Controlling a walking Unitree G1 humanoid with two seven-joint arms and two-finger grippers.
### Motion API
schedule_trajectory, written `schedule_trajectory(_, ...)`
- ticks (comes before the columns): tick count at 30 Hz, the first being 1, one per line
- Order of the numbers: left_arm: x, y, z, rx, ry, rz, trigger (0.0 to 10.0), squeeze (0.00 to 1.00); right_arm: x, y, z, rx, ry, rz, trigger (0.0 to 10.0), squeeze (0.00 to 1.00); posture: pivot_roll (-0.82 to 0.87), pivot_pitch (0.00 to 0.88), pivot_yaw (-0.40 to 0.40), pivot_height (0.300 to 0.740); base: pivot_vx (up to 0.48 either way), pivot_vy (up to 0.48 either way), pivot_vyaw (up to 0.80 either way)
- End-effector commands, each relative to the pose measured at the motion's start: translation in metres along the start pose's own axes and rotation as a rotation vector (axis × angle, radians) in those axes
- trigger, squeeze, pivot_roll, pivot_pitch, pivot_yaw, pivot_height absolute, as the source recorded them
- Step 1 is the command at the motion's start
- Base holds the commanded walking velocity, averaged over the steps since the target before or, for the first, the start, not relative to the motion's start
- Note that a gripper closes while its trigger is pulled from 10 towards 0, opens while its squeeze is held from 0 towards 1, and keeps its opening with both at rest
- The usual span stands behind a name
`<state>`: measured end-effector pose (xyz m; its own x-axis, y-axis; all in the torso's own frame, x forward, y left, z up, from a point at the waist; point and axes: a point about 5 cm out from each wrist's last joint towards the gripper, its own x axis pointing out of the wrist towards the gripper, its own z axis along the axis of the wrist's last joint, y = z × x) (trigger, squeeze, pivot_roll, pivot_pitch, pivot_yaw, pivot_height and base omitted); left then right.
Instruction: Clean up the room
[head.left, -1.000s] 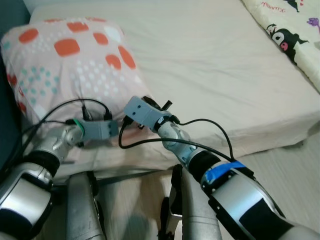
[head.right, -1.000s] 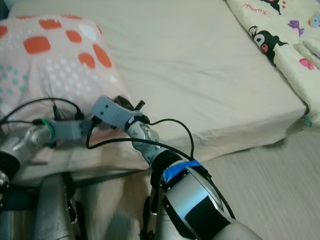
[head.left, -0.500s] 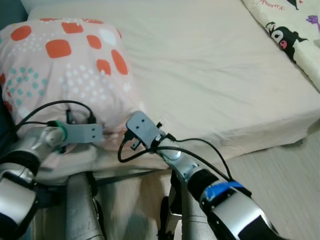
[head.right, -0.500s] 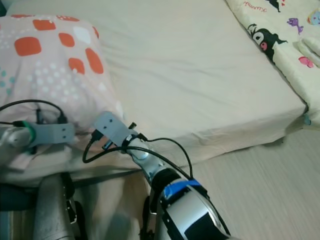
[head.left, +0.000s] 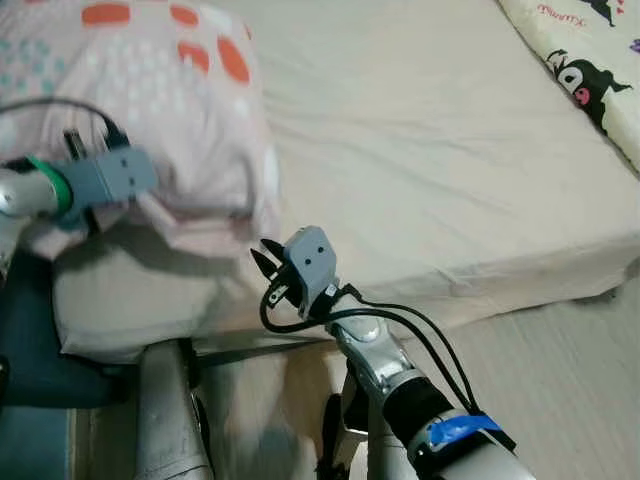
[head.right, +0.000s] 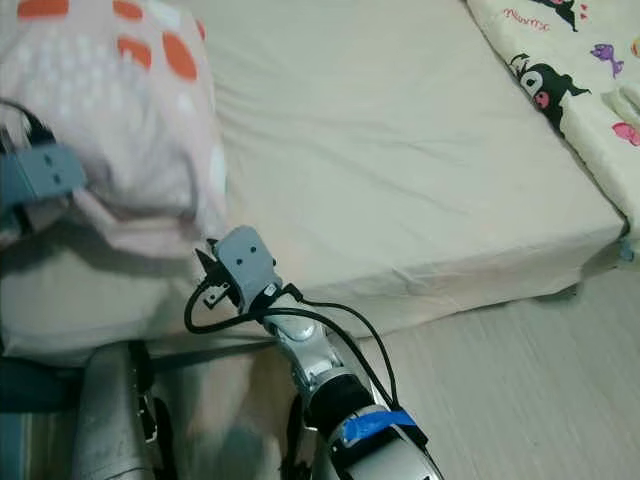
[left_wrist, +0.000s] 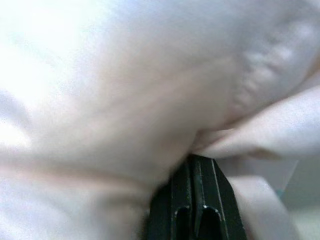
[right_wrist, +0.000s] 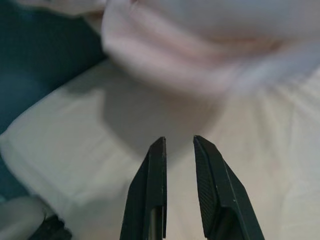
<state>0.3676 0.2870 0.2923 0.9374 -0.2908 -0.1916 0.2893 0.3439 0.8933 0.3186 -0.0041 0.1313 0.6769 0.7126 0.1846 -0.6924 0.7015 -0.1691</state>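
Note:
A pink pillow (head.left: 170, 90) with orange squares and pale dots lies at the head of the bed, its near edge raised off the sheet. My left gripper (left_wrist: 195, 162) is shut on a fold of the pillow's pink cover, and its grey wrist block (head.left: 105, 180) presses into the pillow's lower left side. My right gripper (head.left: 268, 258) hangs just off the bed's front edge below the pillow's corner. In the right wrist view its fingers (right_wrist: 156, 165) stand a little apart with nothing between them, pointing at the cream sheet (right_wrist: 165, 100) under the pillow.
The mattress (head.left: 430, 150) in a cream sheet stretches to the right. A pale blanket (head.left: 590, 70) with cartoon prints lies at the far right. Light wood floor (head.left: 570, 370) runs along the bed's front. A dark teal surface (head.left: 30, 380) stands at the left.
My left gripper has lifted the pillow's near edge up and to the left. My right gripper has come away from the pillow and moved level along the bed's front edge.

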Motion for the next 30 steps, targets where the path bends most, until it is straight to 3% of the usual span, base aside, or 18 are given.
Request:
schedule_trajectory(1,-0.013,0.018,0.003,-0.043,-0.027,0.004,0.0,0.0,-0.011,0.0,-0.009,0.028,0.028,0.003,10.0,0.0,0.04,0.273,-0.078,0.539,0.0,0.0,0.0)
schedule_trajectory(5,-0.021,0.019,-0.002,-0.032,0.014,-0.093,0.0,0.0,-0.015,0.004,-0.012,0.036,0.046,0.03,10.0,0.0,0.05,0.273,-0.079,0.539,0.0,0.0,0.0)
schedule_trajectory(9,-0.037,0.002,-0.025,0.021,0.157,-0.299,0.0,0.0,-0.015,0.015,-0.014,0.037,0.065,0.068,10.0,0.0,0.05,0.274,-0.08,0.539,0.0,0.0,0.0)
schedule_trajectory(12,-0.044,-0.007,-0.032,0.02,0.209,-0.388,0.0,0.0,-0.015,0.019,-0.014,0.037,0.074,0.082,10.0,0.0,0.05,0.274,-0.081,0.539,0.0,0.0,0.0)
schedule_trajectory(14,-0.055,-0.022,-0.041,-0.001,0.263,-0.541,0.0,0.0,-0.015,0.026,-0.015,0.039,0.086,0.106,10.0,0.0,0.05,0.275,-0.081,0.539,0.0,0.0,0.0)
schedule_trajectory(17,-0.061,-0.029,-0.044,-0.017,0.281,-0.601,0.0,0.0,-0.015,0.029,-0.016,0.042,0.094,0.116,10.0,0.0,0.05,0.275,-0.081,0.539,0.0,0.0,0.0)
schedule_trajectory(19,-0.076,-0.043,-0.047,-0.069,0.298,-0.728,0.0,0.0,-0.016,0.035,-0.018,0.046,0.105,0.142,10.0,0.0,0.05,0.273,-0.08,0.539,0.0,0.0,0.0)
schedule_trajectory(20,-0.076,-0.043,-0.047,-0.069,0.298,-0.728,0.0,0.0,-0.016,0.035,-0.018,0.046,0.105,0.142,10.0,0.0,0.05,0.273,-0.08,0.539,0.0,0.0,0.0)
schedule_trajectory(22,-0.09,-0.051,-0.041,-0.165,0.277,-0.821,0.0,0.0,-0.017,0.04,-0.018,0.058,0.11,0.161,10.0,0.0,0.05,0.27,-0.082,0.539,0.0,0.0,0.0)
schedule_trajectory(25,-0.114,-0.042,-0.032,-0.225,0.315,-0.893,0.0,0.0,-0.019,0.046,-0.018,0.071,0.122,0.197,10.0,0.0,0.05,0.268,-0.079,0.539,0.0,0.0,0.0)
schedule_trajectory(30,-0.133,-0.031,-0.014,-0.281,0.287,-0.923,0.0,0.0,-0.023,0.052,-0.023,0.084,0.142,0.224,10.0,0.0,0.07,0.259,-0.083,0.539,0.0,0.0,0.0)
